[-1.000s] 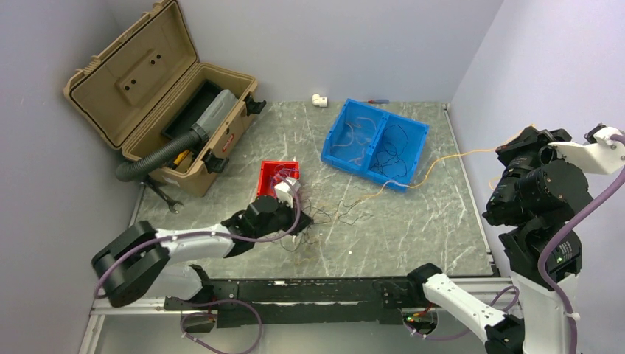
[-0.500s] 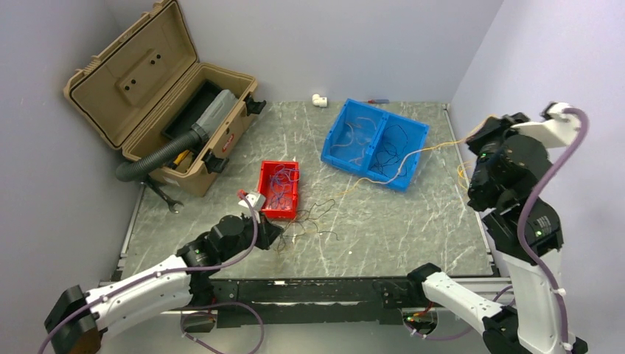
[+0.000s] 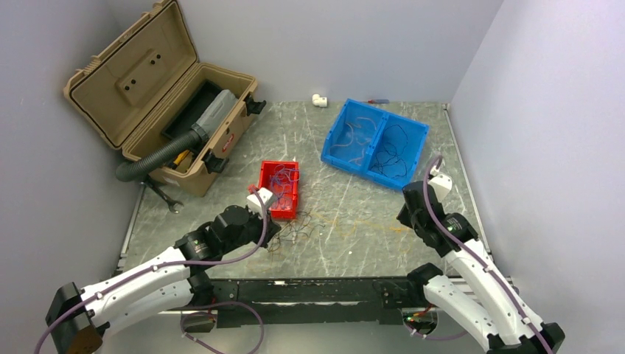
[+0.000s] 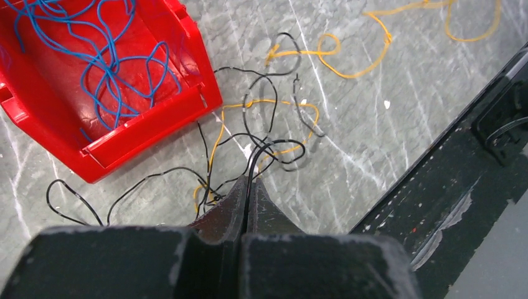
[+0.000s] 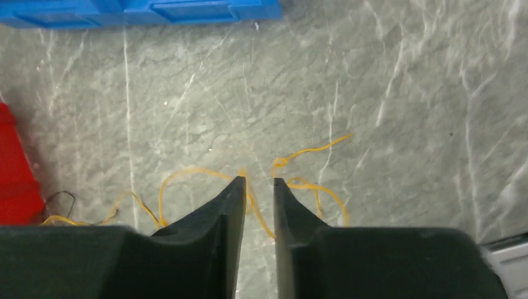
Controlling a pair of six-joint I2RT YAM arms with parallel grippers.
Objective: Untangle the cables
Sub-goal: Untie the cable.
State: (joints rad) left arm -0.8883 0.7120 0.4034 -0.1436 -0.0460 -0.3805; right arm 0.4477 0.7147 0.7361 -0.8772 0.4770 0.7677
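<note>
A loose tangle of thin black and orange cables (image 3: 296, 231) lies on the table in front of the red bin (image 3: 267, 179). My left gripper (image 3: 274, 230) is at its near-left edge. In the left wrist view that gripper (image 4: 249, 182) is shut on a black cable (image 4: 274, 146) that loops out of its tips. An orange cable (image 3: 383, 225) lies flat on the table to the right. My right gripper (image 3: 402, 215) is low over it. In the right wrist view that gripper (image 5: 257, 182) is slightly open, with the orange cable (image 5: 187, 174) on the table below it.
The red bin (image 4: 146, 128) holds blue cables (image 4: 118, 62). A blue two-part bin (image 3: 346, 164) at the back holds orange and black cables. An open tan toolbox (image 3: 140, 81) with a fat black hose (image 3: 147, 164) stands at the back left, and a wrench (image 3: 166, 198) lies beside it.
The right arm swung down from high on the right to the table. The orange cable it held stretched now lies loose on the table. The left gripper stays at the tangle.
</note>
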